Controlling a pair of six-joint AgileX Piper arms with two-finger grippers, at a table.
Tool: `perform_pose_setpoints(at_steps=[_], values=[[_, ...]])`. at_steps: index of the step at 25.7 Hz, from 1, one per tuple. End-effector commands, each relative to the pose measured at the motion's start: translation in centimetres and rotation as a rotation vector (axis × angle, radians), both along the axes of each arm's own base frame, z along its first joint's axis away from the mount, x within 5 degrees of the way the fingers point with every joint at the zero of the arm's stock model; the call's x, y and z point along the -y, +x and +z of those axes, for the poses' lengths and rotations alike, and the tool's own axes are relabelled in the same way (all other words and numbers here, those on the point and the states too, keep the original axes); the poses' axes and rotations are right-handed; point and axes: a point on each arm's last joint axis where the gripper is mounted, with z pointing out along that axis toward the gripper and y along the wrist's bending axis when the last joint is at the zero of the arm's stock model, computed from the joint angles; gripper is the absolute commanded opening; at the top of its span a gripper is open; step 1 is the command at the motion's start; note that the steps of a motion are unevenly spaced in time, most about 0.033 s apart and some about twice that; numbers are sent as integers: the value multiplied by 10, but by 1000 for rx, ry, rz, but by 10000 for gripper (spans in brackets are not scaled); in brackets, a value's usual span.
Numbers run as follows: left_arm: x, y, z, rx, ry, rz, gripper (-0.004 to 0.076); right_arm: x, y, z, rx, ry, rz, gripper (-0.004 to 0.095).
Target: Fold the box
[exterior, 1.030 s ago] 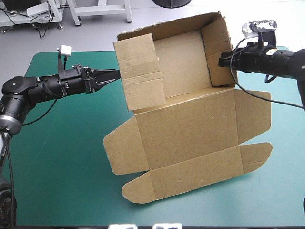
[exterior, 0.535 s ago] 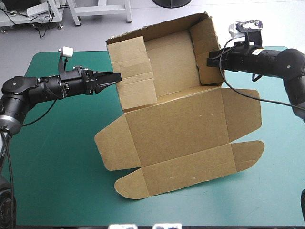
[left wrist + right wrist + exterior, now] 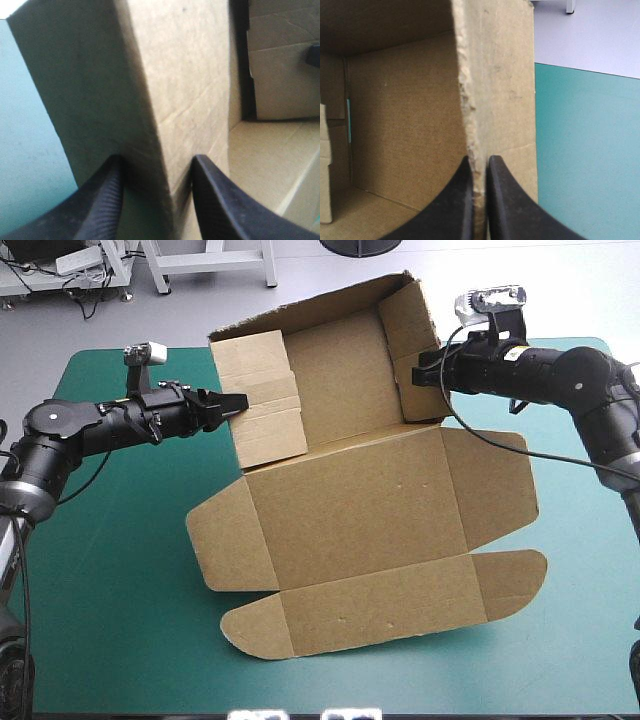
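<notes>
The brown box point(image 3: 350, 510) lies as a half-formed tray, its far walls raised and its lid panel and rounded flaps flat toward the table's front. My left gripper point(image 3: 238, 402) is at the box's left wall. In the left wrist view the gripper point(image 3: 157, 170) stands open astride that doubled wall point(image 3: 180, 75), one black finger on each side. My right gripper point(image 3: 418, 372) holds the right wall. In the right wrist view its gripper point(image 3: 479, 162) is shut on the wall's torn edge point(image 3: 495, 90), with the tray's inside to one side of the wall.
The teal-green cover point(image 3: 120, 570) shows bare to the left of the box and along the front. More cover point(image 3: 580, 150) lies outside the right wall. The lid's front flap point(image 3: 380, 610) ends near the table's front edge.
My right gripper has moved left, drawing the whole box left and turning it a little. The left wall has slid deeper between my left gripper's fingers, which stayed nearly in place.
</notes>
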Motion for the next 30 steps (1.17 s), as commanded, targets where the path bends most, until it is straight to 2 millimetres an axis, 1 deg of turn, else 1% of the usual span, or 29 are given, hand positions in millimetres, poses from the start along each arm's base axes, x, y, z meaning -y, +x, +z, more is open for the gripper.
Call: perform_pose_setpoints(at_steps=[1, 2, 4, 6, 8, 10, 11, 12, 15, 17, 20, 23, 27, 30], values=[[6, -3, 26, 44, -116, 77, 202, -10, -18, 26, 43, 134, 30, 1], [6, -3, 26, 42, -121, 90, 120, -12, -19, 25, 33, 132, 36, 1], [8, -4, 25, 44, -103, 72, -9, -19, -21, 23, 5, 122, 41, 1], [14, -7, 28, 52, -92, 44, -9, -28, -26, 17, -37, 67, 44, 1], [26, -11, 38, 52, -21, 10, -9, -33, -30, 9, -99, -4, 11, 1], [38, -17, 45, 25, 147, 12, -9, -30, -30, 3, -159, -36, -42, 0], [46, -21, 50, 8, 230, 9, -9, -29, -26, -4, -207, -49, -55, 0], [49, -22, 52, -9, 274, 14, -9, -28, -23, -10, -241, -64, -59, 0], [58, -20, 49, -62, 388, 14, -9, -30, -10, -33, -357, -113, -50, 0], [63, -17, 41, -125, 421, 9, -9, -34, 0, -48, -414, -132, -44, 0], [70, -9, 22, -220, 458, -9, -9, -40, 16, -70, -477, -140, -36, -1], [75, 7, -2, -300, 473, -15, -9, -45, 29, -92, -530, -155, -34, -1], [79, 31, -31, -384, 473, 58, -9, -52, 46, -122, -600, -176, -19, -1], [81, 45, -53, -443, 480, 96, -9, -55, 53, -138, -632, -184, -10, -1]])
